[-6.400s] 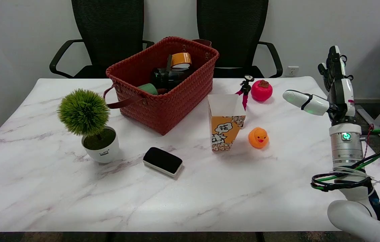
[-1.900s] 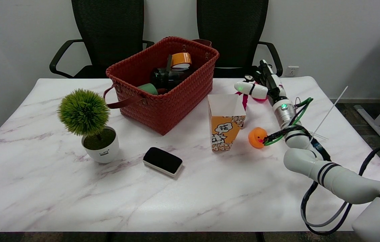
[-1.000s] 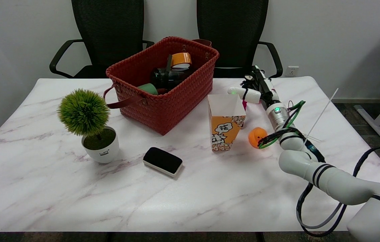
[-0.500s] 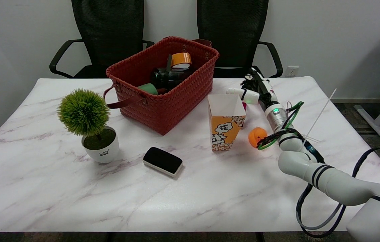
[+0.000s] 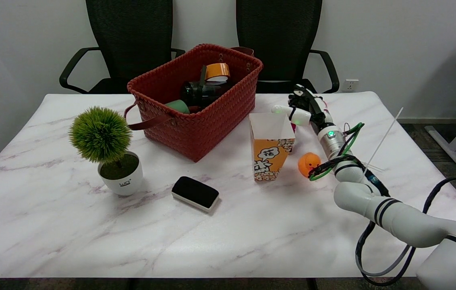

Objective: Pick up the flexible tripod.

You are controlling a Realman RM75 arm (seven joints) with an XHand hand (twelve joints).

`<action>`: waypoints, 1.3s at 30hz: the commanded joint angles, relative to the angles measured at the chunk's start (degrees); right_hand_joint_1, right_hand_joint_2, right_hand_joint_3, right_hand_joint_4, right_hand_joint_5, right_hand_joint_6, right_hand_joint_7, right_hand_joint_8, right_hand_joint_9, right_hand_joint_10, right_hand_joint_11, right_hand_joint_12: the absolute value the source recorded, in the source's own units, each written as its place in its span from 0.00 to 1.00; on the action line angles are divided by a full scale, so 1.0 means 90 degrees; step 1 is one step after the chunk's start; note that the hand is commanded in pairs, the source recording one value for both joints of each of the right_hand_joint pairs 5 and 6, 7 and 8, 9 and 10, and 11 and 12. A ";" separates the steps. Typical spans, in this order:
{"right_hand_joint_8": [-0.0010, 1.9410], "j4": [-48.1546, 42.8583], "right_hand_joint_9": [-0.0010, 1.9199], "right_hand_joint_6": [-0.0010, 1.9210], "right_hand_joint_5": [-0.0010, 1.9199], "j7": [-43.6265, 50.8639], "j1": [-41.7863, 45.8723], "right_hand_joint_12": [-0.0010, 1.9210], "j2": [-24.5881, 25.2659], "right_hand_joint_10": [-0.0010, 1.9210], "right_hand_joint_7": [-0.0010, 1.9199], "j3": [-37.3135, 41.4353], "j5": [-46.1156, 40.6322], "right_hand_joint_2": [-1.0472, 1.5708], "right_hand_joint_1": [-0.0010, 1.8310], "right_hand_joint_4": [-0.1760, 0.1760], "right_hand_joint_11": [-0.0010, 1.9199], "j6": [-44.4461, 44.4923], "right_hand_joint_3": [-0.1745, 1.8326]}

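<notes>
- At the far left we see a plant (image 5: 100,135) in a white pot, standing upright on the marble table (image 5: 91,241).
- Near it, toward the table's middle, lies a black eraser (image 5: 195,193) with a white base.
- Behind these stands a red woven basket (image 5: 212,117); inside it we make out a roll of orange tape (image 5: 217,71), a dark camera-like thing (image 5: 200,92) and something green (image 5: 177,106).
- Just right of the basket stands a popcorn box (image 5: 269,145), open at the top and upright.
- Behind the box's right edge we see only a sliver of pink (image 5: 293,127), which we take for a leg of the tripod (image 5: 293,127); its black head (image 5: 293,98) seems to sit at the fingers, but the hand covers most of it.
- The right hand (image 5: 303,108) is at the tripod's place, behind and to the right of the box, with the thumb (image 5: 288,110) stretched left across the front and the other fingers (image 5: 301,92) curled over the top.
- We cannot tell whether the fingers have closed on the tripod or merely lie around it; the contact is hidden.
- An orange duck (image 5: 307,163) sits on the table in front of the hand, partly behind the arm's green cable (image 5: 332,163).
- The white arm (image 5: 377,201) runs from the lower right corner up to the hand.
- A thin white strip (image 5: 383,139) sticks up slantwise beside the arm.
</notes>
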State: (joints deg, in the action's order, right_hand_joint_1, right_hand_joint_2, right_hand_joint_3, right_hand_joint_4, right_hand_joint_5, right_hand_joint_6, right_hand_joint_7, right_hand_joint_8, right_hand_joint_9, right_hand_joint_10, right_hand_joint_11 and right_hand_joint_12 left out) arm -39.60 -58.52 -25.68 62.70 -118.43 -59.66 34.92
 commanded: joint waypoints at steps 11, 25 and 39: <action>0.36 -0.0002 0.31 0.12 0.12 -0.0019 0.0032 0.26 0.0007 0.31 0.36 0.0001 -0.0017 0.56 0.50 0.50 0.26 -0.0004 0.00; 0.46 -0.0508 0.42 0.15 0.15 -0.0880 -0.0087 0.45 0.0023 0.42 0.46 -0.0661 -0.0140 0.58 0.49 0.50 0.45 0.0209 0.00; 0.59 0.0025 0.59 0.42 0.42 -0.0391 0.0113 0.57 -0.0011 0.59 0.59 0.0017 0.0007 0.58 0.49 0.50 0.57 0.0049 0.00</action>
State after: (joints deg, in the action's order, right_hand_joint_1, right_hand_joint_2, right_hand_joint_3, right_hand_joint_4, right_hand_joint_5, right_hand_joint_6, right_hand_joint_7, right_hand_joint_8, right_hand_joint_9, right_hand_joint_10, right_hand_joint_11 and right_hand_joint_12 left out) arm -39.55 -61.09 -25.18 62.69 -118.42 -59.70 34.92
